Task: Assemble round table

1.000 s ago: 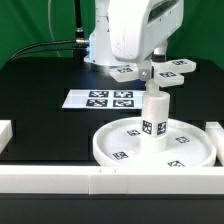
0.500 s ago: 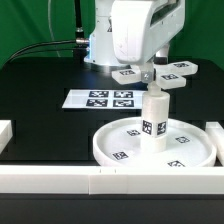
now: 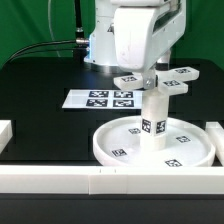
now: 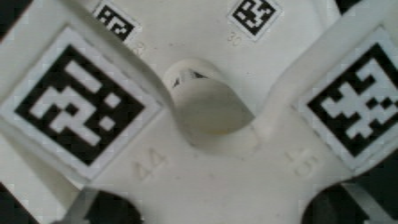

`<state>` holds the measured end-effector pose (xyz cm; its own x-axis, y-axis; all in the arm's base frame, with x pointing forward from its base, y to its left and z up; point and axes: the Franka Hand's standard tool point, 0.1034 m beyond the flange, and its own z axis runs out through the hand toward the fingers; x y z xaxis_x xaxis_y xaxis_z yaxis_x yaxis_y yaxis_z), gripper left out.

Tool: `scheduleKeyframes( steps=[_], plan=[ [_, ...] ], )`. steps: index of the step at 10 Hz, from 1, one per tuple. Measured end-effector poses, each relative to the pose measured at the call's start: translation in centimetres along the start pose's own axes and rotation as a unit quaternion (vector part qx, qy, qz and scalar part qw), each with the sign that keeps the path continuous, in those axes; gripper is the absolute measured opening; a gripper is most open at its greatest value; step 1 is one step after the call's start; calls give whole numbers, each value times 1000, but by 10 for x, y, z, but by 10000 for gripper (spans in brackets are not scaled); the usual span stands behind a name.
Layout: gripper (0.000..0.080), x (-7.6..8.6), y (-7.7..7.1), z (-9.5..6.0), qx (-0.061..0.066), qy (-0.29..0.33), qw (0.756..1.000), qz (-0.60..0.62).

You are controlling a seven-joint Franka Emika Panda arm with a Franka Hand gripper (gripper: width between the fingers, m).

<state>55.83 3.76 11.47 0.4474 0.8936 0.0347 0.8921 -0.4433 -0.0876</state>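
Observation:
The large rimmed round disc (image 3: pixel 106 150) lies flat at the front of the exterior view's right. The short thick cylinder leg (image 3: pixel 153 120) stands upright at its middle. My gripper (image 3: pixel 150 76) is shut on the small cross-shaped piece (image 3: pixel 171 86) and holds it level just above the leg's top. I cannot tell whether the two touch. In the wrist view the cross-shaped piece (image 4: pixel 214 110) fills the picture, with tags on its arms and the leg showing below between two of them. My fingers are mostly hidden by it.
The marker board (image 3: pixel 100 99) lies flat behind the disc, toward the exterior view's left. Long white border rails run along the front (image 3: pixel 60 178) and stand at the left (image 3: pixel 5 133) and right (image 3: pixel 214 135) edges. A green backdrop is behind.
The gripper with the cross-shaped piece has come down a little and shifted slightly to the exterior view's right, closer to the leg's top. The leg and disc have moved slightly.

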Motion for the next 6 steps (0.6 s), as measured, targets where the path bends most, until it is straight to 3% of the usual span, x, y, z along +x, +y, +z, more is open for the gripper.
scheduleKeyframes(
  steps=[6],
  plan=[
    [443,-6,0,11,9,-3,1000,-21]
  ],
)
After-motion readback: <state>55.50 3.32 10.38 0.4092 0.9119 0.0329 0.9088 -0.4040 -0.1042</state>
